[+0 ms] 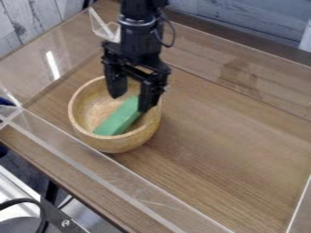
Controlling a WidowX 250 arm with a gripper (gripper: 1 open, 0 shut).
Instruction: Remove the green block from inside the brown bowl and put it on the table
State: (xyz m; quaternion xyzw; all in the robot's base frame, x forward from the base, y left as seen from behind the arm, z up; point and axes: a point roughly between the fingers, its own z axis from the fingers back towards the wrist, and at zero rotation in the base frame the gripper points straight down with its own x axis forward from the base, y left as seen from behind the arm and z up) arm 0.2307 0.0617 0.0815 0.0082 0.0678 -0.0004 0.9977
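Green block (122,116) in brown bowl (85,123), gripper (134,94) spread above.

1. Clear acrylic walls (73,159) round my work surface, catching pale glare.
2. Whitewashed plank wall (31,20) at upper left.
3. Clear angled acrylic bracket (107,25) at the far edge.
4. Black cables (36,218) below, lower left corner.

Green block (122,117): small bright green matte bar, lying slantwise inside the bowl. Brown bowl (87,121): round, light wood, thick-walled, upright on the wood-grain table (225,136), near its front-left acrylic wall.
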